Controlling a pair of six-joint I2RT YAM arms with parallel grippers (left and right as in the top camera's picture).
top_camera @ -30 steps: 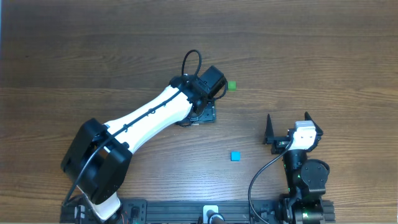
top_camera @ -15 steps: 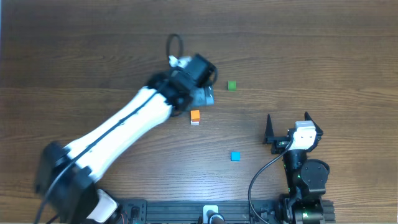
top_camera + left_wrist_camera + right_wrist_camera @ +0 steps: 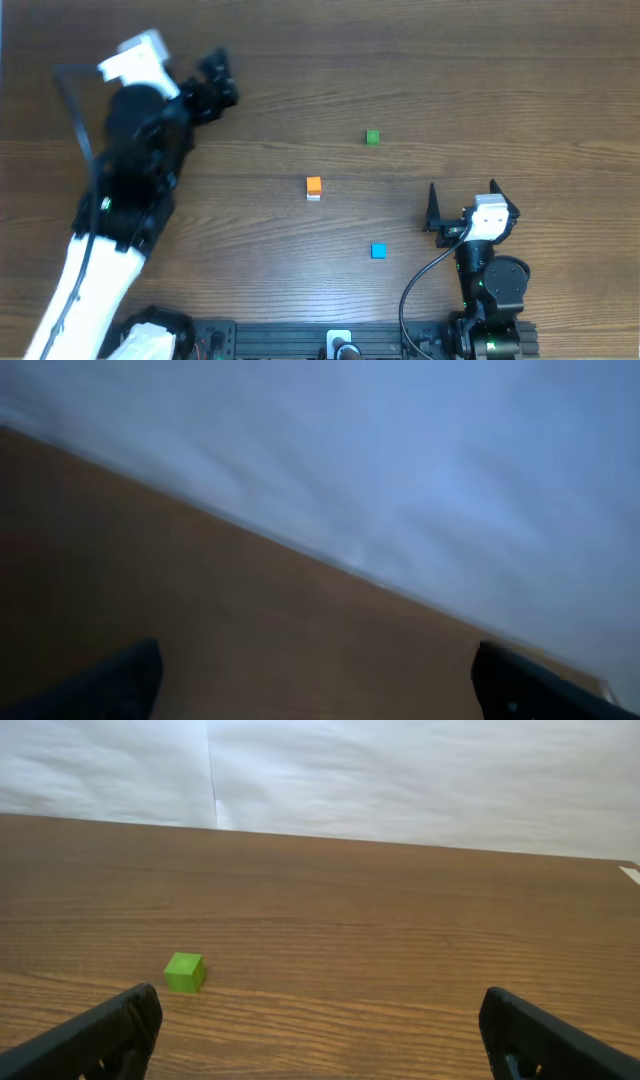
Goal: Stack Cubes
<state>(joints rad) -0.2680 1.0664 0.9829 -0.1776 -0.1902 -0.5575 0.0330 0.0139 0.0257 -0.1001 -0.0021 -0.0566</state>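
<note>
From above, I see a small orange cube (image 3: 314, 184) sitting squarely on a white cube (image 3: 314, 196) near the middle of the wooden table (image 3: 520, 70), whose brown grain runs side to side. All the cubes are matte, sharp-edged blocks. From that stack, a green cube (image 3: 373, 138) lies at 2 o'clock and a blue cube (image 3: 378, 251) between 4 and 5 o'clock, both well apart from it. The left gripper (image 3: 215, 85) sits far off between 10 and 11 o'clock. The right gripper (image 3: 462, 205) rests at 3 o'clock, its dark fingers spread with nothing between them.

On my left wrist feed, heavily blurred, the fingers stand wide apart over bare wood beneath a pale wall (image 3: 420, 450).

On my right wrist feed, the green cube lies on the wood ahead of the parted fingers, apart from both.
</note>
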